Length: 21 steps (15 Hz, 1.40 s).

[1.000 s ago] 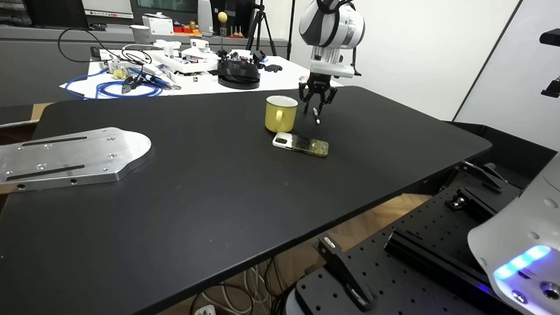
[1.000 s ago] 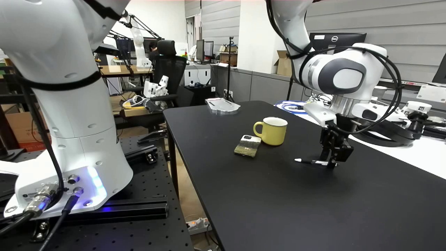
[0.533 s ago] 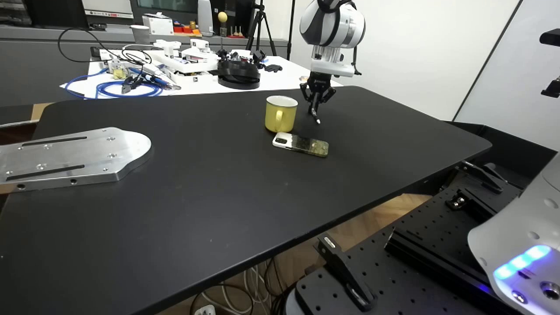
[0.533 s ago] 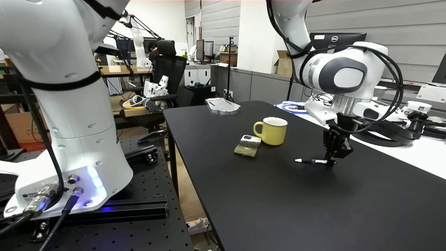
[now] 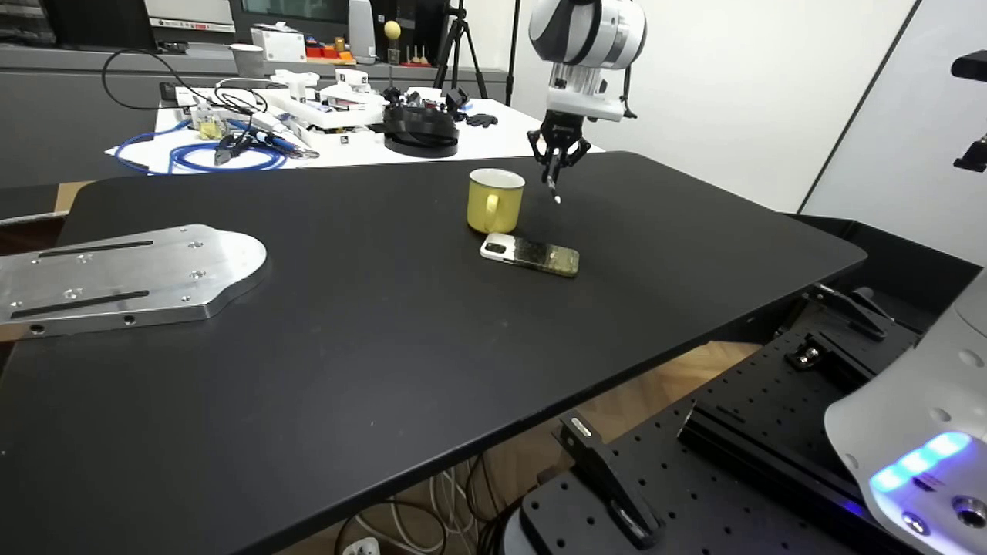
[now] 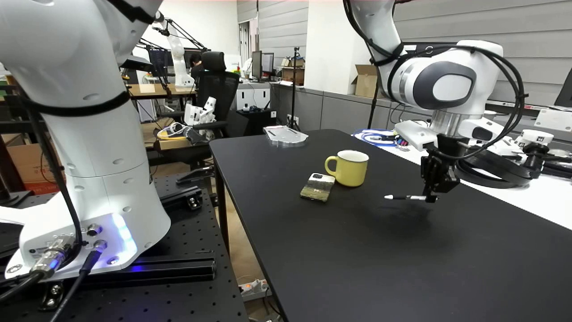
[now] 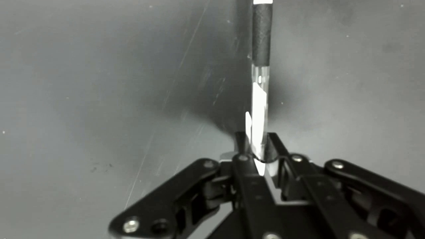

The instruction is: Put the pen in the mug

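The pen (image 6: 404, 197) has a white tip, a dark grip and a clear or white barrel. My gripper (image 6: 431, 198) is shut on its rear end and holds it roughly level, a little above the table. The pen (image 5: 554, 193) and gripper (image 5: 551, 176) also show in an exterior view. In the wrist view the pen (image 7: 261, 43) runs up from between the fingertips of the gripper (image 7: 256, 142), and its tip is cut off by the top edge. The yellow mug (image 6: 353, 170) stands upright on the table, apart from the pen; it does not show here.
A phone-like white-and-olive piece (image 5: 532, 255) lies flat beside the mug. A metal plate (image 5: 131, 270) lies at the far end of the black table (image 5: 385, 347). A white table (image 5: 331, 146) with cables and devices stands behind.
The gripper was open around the pen on the table, then closed on it. It has since risen, lifting the pen off the table. The mug has not moved.
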### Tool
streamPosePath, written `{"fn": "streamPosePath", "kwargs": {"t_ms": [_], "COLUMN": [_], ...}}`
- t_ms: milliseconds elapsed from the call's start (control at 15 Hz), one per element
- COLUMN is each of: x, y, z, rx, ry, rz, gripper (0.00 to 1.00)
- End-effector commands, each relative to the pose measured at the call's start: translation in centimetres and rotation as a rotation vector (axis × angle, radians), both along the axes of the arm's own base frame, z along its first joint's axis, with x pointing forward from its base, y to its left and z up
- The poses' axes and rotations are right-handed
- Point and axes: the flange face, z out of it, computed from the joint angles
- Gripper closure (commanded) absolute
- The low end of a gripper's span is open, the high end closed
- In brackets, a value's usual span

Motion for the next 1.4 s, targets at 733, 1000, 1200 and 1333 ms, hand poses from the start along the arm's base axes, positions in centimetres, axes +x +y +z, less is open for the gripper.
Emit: {"fn": "streamPosePath", "kwargs": {"t_ms": [733,1000,1200,1333], "x": [-4.0,-5.1,-4.7,-4.4], "y": [5.2,7.6,9.4,10.7], "z": [10.8,11.3,11.1,10.8], "rx": [0.047,0.068,0.105,0.132], "ry": [-0.042,-0.022,0.043,0.165], "rz": [0.065,0.095,0.095,0.092], "gripper": [0.96,0.96,0.96,0.96]}}
